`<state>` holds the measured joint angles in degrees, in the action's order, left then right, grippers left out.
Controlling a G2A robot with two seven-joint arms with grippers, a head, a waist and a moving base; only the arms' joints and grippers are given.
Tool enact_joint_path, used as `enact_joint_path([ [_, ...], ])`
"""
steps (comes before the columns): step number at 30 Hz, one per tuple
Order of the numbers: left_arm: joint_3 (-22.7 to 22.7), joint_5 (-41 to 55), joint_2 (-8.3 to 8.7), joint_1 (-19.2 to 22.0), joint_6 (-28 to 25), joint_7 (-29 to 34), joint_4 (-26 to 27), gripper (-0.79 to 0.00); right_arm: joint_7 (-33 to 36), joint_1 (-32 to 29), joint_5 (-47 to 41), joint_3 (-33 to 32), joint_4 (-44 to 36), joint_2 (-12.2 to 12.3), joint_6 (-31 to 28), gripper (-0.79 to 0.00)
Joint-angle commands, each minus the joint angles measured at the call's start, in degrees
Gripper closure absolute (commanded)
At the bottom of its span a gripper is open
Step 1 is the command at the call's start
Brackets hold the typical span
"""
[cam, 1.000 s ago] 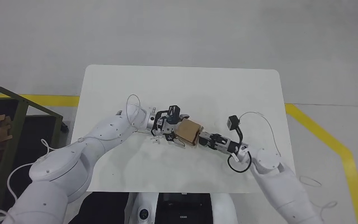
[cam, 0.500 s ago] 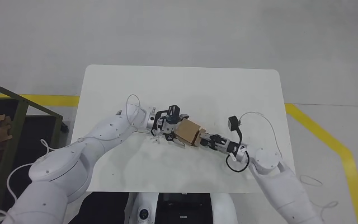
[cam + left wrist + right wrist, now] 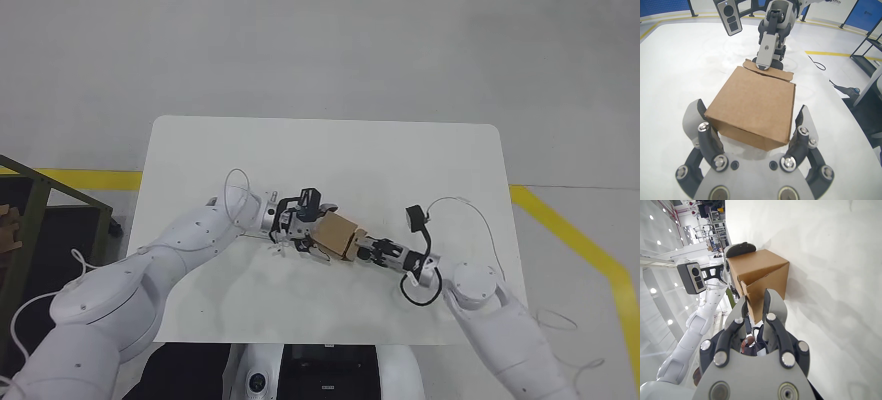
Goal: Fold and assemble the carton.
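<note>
Centrally on the smooth white bench (image 3: 200, 160) lies the boxy brown cardboard carton (image 3: 338, 236); the jaws of the left gripper (image 3: 751, 105), spread wide, clasp its sides, and those of the right gripper (image 3: 757, 295), nearly closed, pinch its ragged end flap (image 3: 776, 74).

Right claw (image 3: 755, 298) — tight on the carton (image 3: 761, 264)

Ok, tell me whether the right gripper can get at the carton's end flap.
Likely yes: the right gripper has a finger on each side of the flap of the carton, nothing in between, and the left gripper holds the opposite end.
</note>
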<state>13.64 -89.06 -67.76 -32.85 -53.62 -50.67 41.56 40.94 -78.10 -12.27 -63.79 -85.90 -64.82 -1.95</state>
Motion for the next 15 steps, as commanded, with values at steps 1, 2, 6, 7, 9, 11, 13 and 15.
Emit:
enact_joint_path([
  [1, 0.04, 0.0, 0.06, -0.04, 0.06, -0.05, 0.06, -0.785, -0.2, 0.05, 0.6, 0.15, -0.4, 0.0, 0.52, -0.135],
  [2, 0.06, 0.0, 0.09, -0.05, 0.05, -0.05, 0.03, -0.785, -0.3, 0.05, 0.82, 0.22, -0.6, 0.0, 0.81, -0.139],
  [6, 0.15, -0.16, 0.17, -0.03, 0.07, -0.07, 0.16, -0.785, -0.38, 0.01, 1.24, 0.42, -1.38, -0.01, 1.32, -0.123],
  [7, 0.17, -0.18, 0.19, -0.04, 0.08, -0.07, 0.19, -0.785, -0.41, -0.02, 1.38, 0.44, -1.55, 0.0, 1.42, -0.12],
  [9, 0.21, -0.24, 0.23, -0.05, 0.07, -0.07, 0.3, -0.785, -0.47, -0.06, 1.86, 0.52, -1.96, 0.02, 1.66, -0.117],
  [11, 0.23, -0.38, 0.28, -0.05, 0.13, -0.13, 0.39, -0.785, -0.63, -0.04, 2.24, 0.62, -2.29, 0.02, 2.0, -0.12],
  [13, 0.26, -0.41, 0.31, -0.07, 0.14, -0.14, 0.5, -0.785, -0.74, 0.06, 2.45, 0.75, -2.61, -0.01, 2.33, -0.12],
  [15, 0.27, -0.42, 0.34, -0.08, 0.12, -0.12, 0.57, -0.785, -0.74, 0.28, 3.14, 1.0, -2.87, -0.02, 2.9, -0.114],
])
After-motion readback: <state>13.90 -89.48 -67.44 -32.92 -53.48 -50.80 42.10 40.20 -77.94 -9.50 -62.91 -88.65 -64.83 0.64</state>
